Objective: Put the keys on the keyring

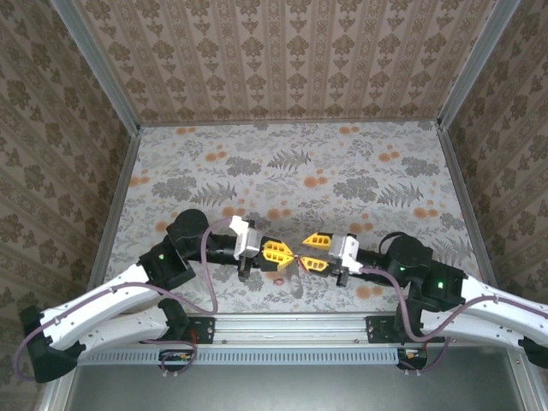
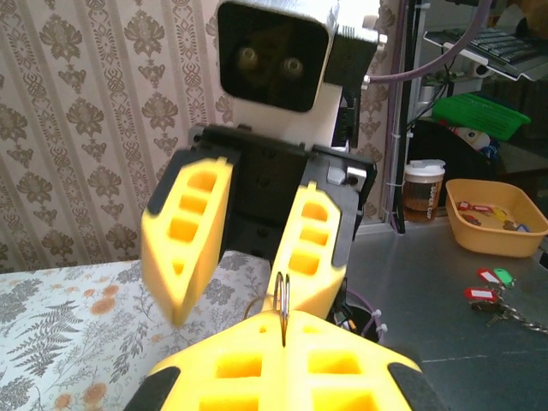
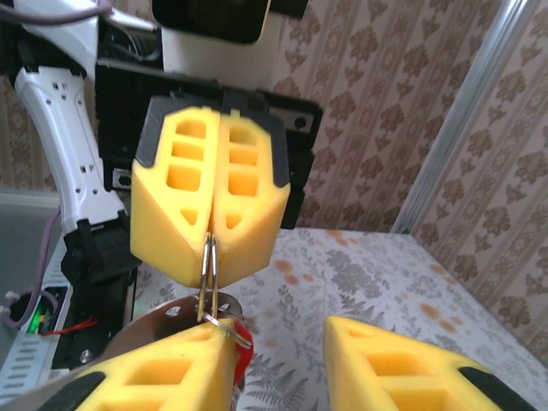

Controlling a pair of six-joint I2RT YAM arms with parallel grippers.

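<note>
At the upper end of the shiny silver, elongated metal keyring (image 3: 208, 274), the left arm's yellow block-fingered tool (image 3: 212, 244) is clamped shut on the thin wire. The wire sits edge-on between its pads, and the rest of the loop hangs below, above the floral-patterned surface (image 1: 342, 171). Facing the keyring from the other side, the right arm's matching yellow tool (image 3: 278, 338) stands with its jaws partly open. Just beside the keyring's lower part, against the inner face of one right finger, is a tiny key with a bright red plastic head (image 3: 243, 347); whether it is already threaded on the keyring or only touching it I cannot tell. The keyring looks stiff, light and smooth, so a pinch at one end probably lets it pivot, and a hold nearer its straight side would likely steady it. The key seems almost weightless and slick, easily flicked away. I would take it by the flat faces of the red head, gripping low enough to leave its hole free for the keyring's wire.
</note>
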